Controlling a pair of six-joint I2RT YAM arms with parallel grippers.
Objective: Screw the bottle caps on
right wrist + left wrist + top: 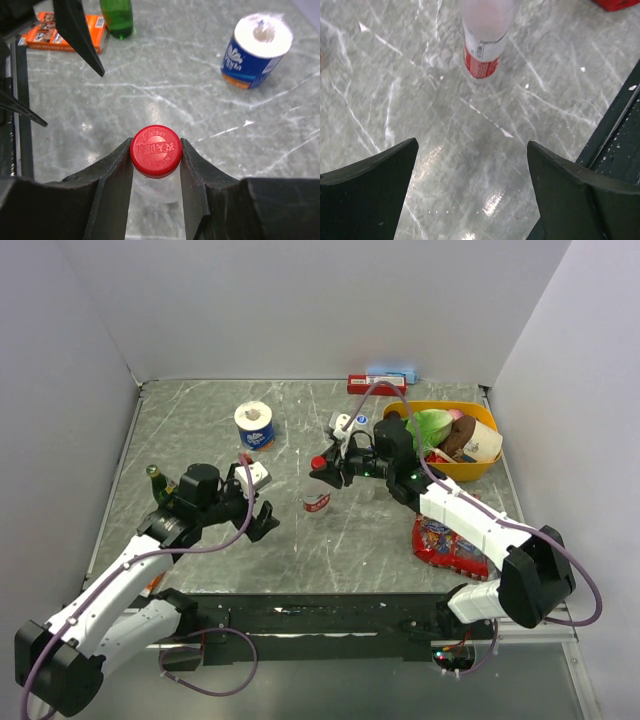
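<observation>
Right gripper (156, 148) pinches one red cap (155, 151) (atop one bottle (482, 50)) — left gripper (471, 146) spread wide.

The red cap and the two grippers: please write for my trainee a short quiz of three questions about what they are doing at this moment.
1. True or false: the left gripper is open and holds nothing.
2. Multiple choice: what is the right gripper shut on? A. the red cap; B. a blue cap; C. nothing.
3. Short answer: in the left wrist view, a clear bottle stands on the table in front of the fingers. What colour is its label band?

Key: 1. True. 2. A; the cap sits on top of a clear bottle. 3. Red.
</observation>
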